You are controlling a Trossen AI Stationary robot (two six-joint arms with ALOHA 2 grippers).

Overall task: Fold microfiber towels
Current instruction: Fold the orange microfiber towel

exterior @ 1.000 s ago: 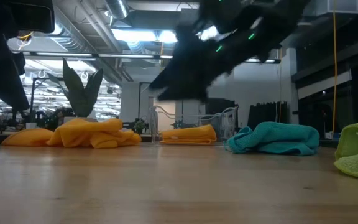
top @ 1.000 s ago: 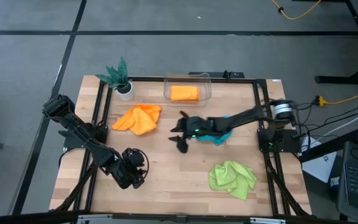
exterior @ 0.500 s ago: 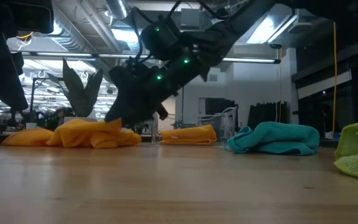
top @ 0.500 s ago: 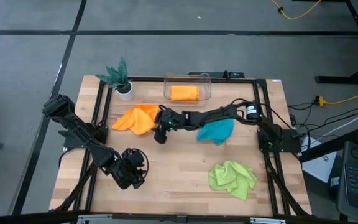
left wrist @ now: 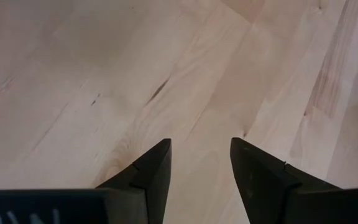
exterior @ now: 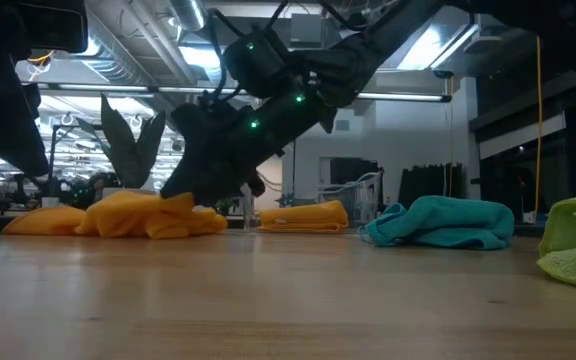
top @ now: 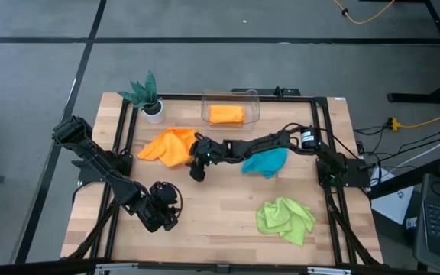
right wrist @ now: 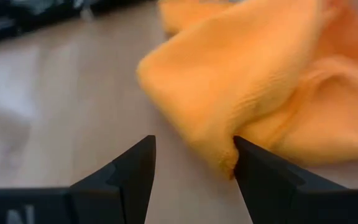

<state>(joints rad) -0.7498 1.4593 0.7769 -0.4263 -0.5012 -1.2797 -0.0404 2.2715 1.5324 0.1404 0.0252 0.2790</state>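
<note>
The right gripper (right wrist: 191,163), jaws apart, sits at the edge of the crumpled orange towel (top: 170,145) on the counter (top: 220,214). It should pinch one corner only, then lift slowly.

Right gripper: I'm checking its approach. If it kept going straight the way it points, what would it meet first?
Probably the crumpled orange towel: the open right gripper points at its near edge, one finger apparently already beside it.

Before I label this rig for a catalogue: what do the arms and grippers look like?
Both arms are black and jointed. The right gripper area carries small green lights; a silver motor section sits near its base. The left gripper has two dark, tapered, wedge-shaped fingers.
</note>
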